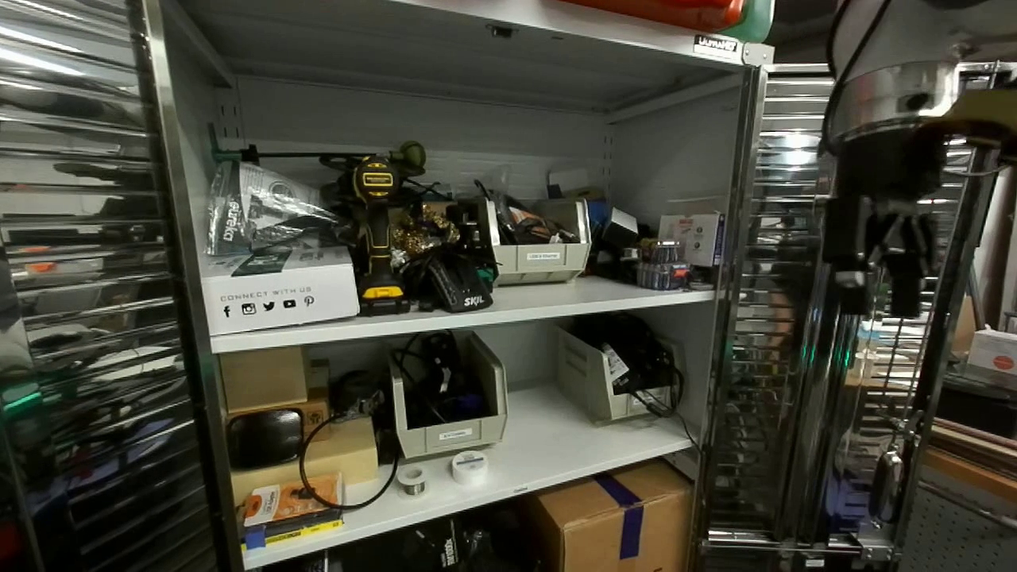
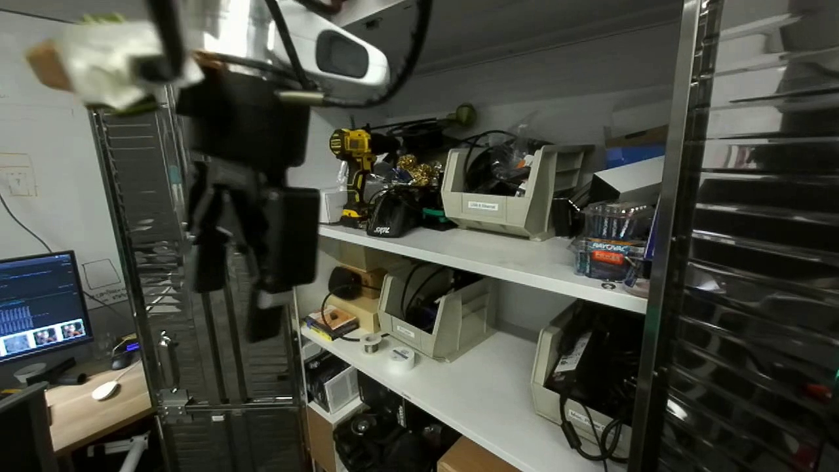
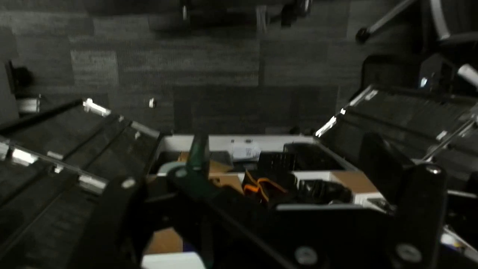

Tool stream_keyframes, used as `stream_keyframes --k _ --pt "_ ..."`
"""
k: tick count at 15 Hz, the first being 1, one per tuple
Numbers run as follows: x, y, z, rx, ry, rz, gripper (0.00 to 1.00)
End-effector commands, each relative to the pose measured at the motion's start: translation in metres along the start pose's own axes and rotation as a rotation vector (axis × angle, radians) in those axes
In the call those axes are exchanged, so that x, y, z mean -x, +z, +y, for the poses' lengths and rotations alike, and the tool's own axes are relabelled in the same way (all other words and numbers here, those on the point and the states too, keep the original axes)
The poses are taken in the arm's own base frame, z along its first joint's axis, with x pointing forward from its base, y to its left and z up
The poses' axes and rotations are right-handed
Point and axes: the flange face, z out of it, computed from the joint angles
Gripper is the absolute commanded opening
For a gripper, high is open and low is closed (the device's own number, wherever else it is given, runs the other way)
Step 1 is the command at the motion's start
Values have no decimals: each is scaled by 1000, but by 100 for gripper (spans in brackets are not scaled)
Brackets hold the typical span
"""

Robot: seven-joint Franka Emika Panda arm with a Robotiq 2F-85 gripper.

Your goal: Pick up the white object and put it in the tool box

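An exterior view faces the cabinet (image 1: 675,143) at a slight angle, the gripper (image 1: 878,298) at upper right. An exterior view crosses the shelves (image 2: 485,383) more obliquely, nearer the gripper, which appears larger at left. Both exterior views share 2 shelves and 3 bins (image 2: 514,215). The wrist view points down over the doors (image 3: 74,138) and floor (image 3: 216,67), the gripper close along the lower edge.

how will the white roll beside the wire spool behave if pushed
The white roll lies flat, so a push would probably slide it. Its squat shape seems unlikely to tip; stood on its round edge, it might roll.
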Motion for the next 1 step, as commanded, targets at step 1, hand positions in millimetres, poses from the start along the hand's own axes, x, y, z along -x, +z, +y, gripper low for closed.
stream_keyframes --k 1 --pt "1 -1 2 1 4 4 100"
